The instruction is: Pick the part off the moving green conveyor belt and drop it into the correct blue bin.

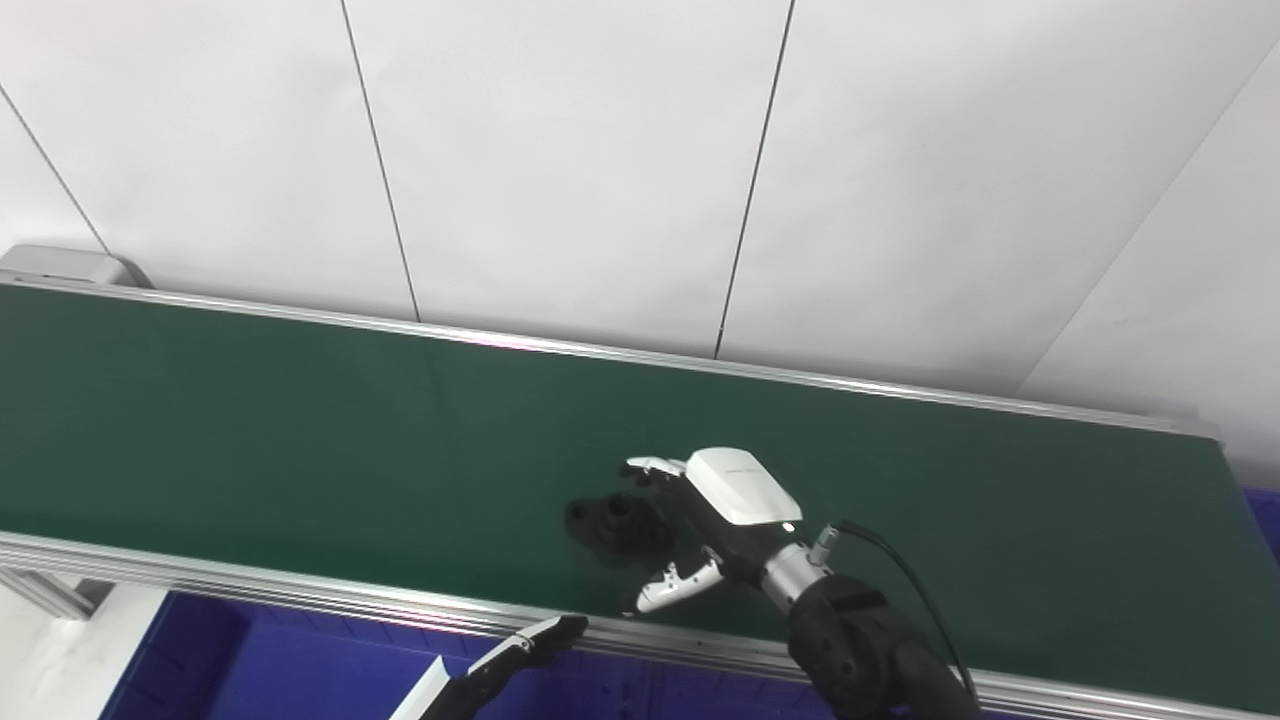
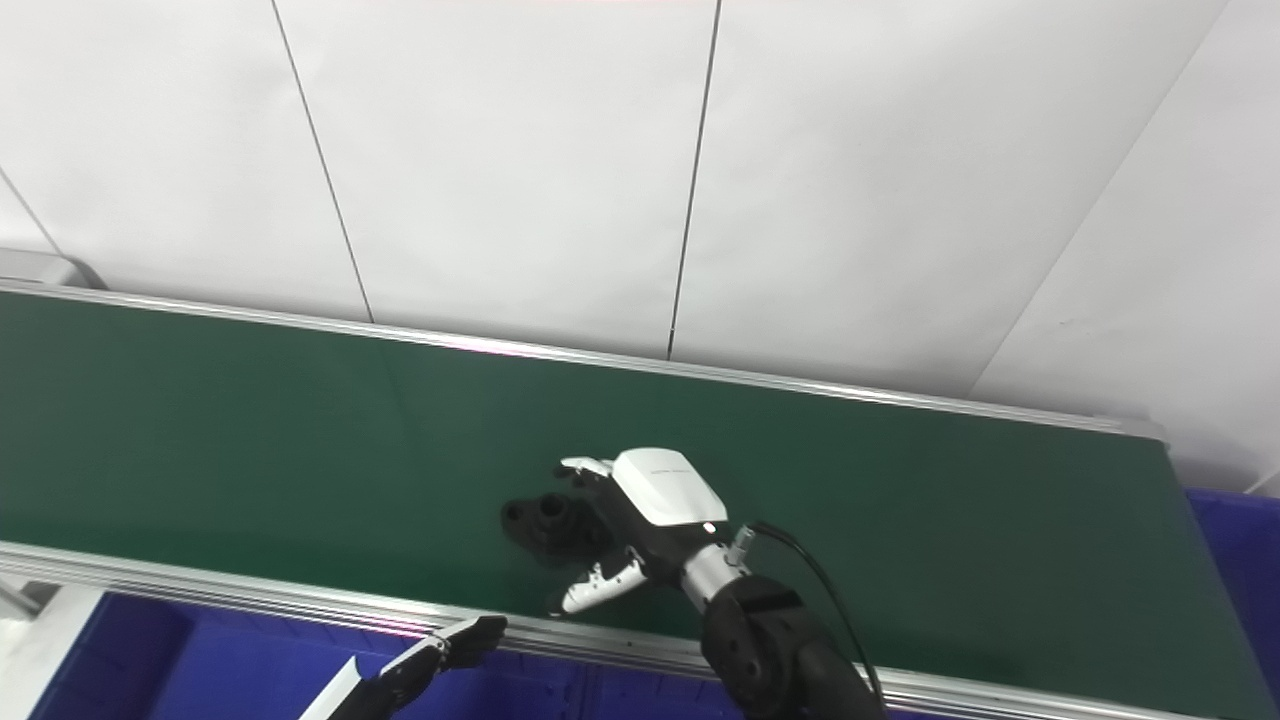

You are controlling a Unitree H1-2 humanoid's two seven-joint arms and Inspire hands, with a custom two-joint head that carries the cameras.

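A black part (image 1: pixel 608 520) with round holes lies on the green conveyor belt (image 1: pixel 250 420), near its front edge. My right hand (image 1: pixel 725 510) reaches over the belt from the lower right. Its fingers (image 1: pixel 652 466) lie over the part's right end and its thumb (image 1: pixel 680 584) is spread below it, so the part sits partly between them. The hand looks open, with no firm hold showing. Only the tip of my left hand (image 1: pixel 520 648) shows at the bottom edge, below the belt's front rail. The part also shows in the right eye view (image 2: pixel 545 520).
A blue bin (image 1: pixel 220 650) sits below the belt's front rail (image 1: pixel 250 580) at the lower left. Another blue bin (image 1: pixel 1265 510) shows at the belt's right end. A white panelled wall (image 1: pixel 600 150) stands behind the belt.
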